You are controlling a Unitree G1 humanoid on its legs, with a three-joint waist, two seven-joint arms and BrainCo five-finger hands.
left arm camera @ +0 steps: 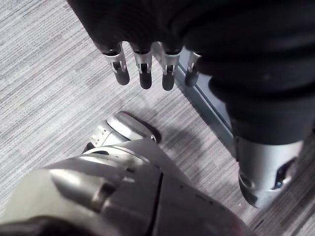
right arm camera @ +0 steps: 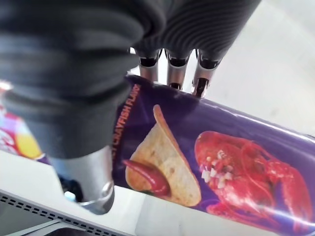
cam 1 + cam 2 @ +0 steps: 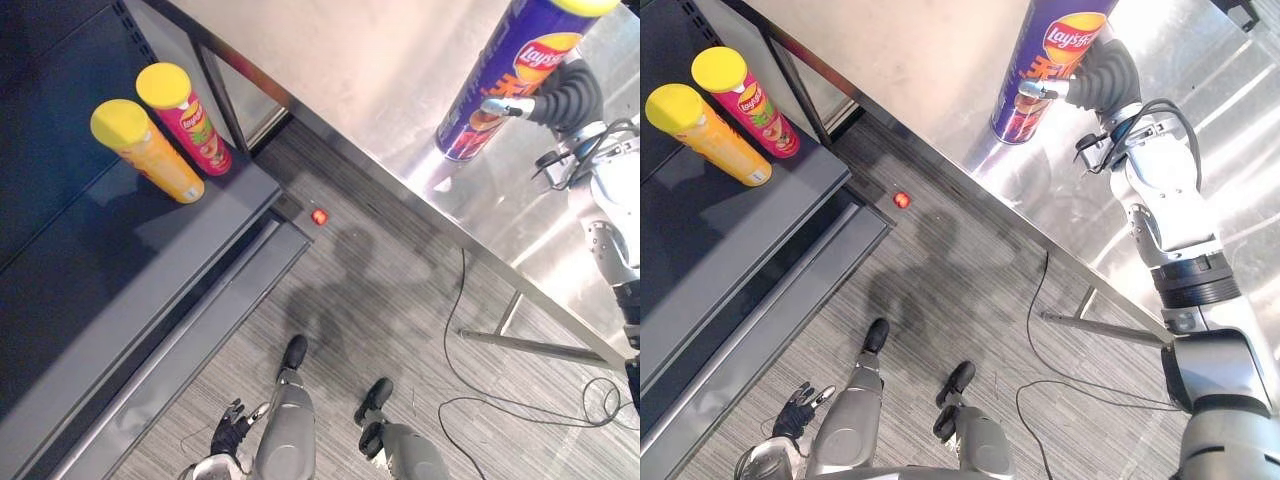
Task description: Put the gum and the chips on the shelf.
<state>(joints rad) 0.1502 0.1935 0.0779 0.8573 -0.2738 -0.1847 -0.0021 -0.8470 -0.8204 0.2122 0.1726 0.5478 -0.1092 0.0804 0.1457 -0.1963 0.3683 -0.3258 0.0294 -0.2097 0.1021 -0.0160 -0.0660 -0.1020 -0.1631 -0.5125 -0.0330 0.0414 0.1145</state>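
Observation:
A tall purple chips can with a yellow lid stands on the steel table, close to its front edge. My right hand is shut on it: the fingers curl round its far side and the thumb presses the near side of the purple chips can. My left hand hangs low beside the leg over the floor, its fingers relaxed and holding nothing. The dark shelf lies at the left.
On the shelf stand an orange chips can and a red chips can, both with yellow lids. A small red thing lies on the striped floor by the shelf's corner. A table brace runs low at the right.

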